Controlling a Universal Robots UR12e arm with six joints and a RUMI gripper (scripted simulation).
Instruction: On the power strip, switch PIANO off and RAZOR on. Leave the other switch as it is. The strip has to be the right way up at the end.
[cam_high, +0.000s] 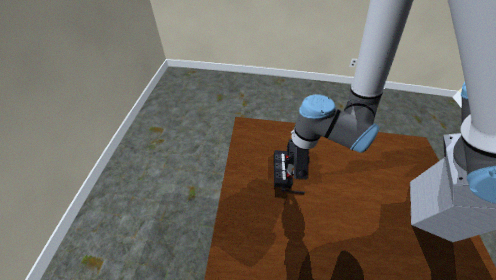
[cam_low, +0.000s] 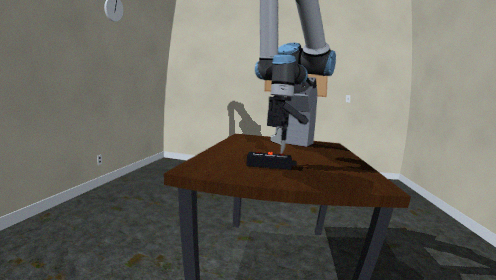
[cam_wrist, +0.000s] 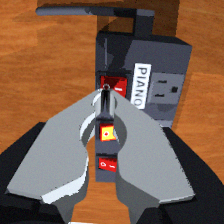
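Note:
A black power strip (cam_high: 283, 170) lies face up on the brown table, also seen in the exterior view (cam_low: 270, 159). In the wrist view the strip (cam_wrist: 142, 75) shows a white PIANO label (cam_wrist: 142, 85) beside a dark red switch (cam_wrist: 113, 85). A second switch (cam_wrist: 107, 133) glows bright orange below it, and a third red switch (cam_wrist: 107, 163) sits nearest the camera. My gripper (cam_wrist: 105, 91) (cam_low: 282, 145) is shut and empty, with its tips right over the PIANO switch. It hangs just above the strip. The other labels are hidden by the fingers.
The strip's black cord (cam_wrist: 95, 12) runs off past its far end. The arm's grey base block (cam_high: 450, 195) stands on the table's right side. The table's left edge (cam_high: 222, 200) is close to the strip.

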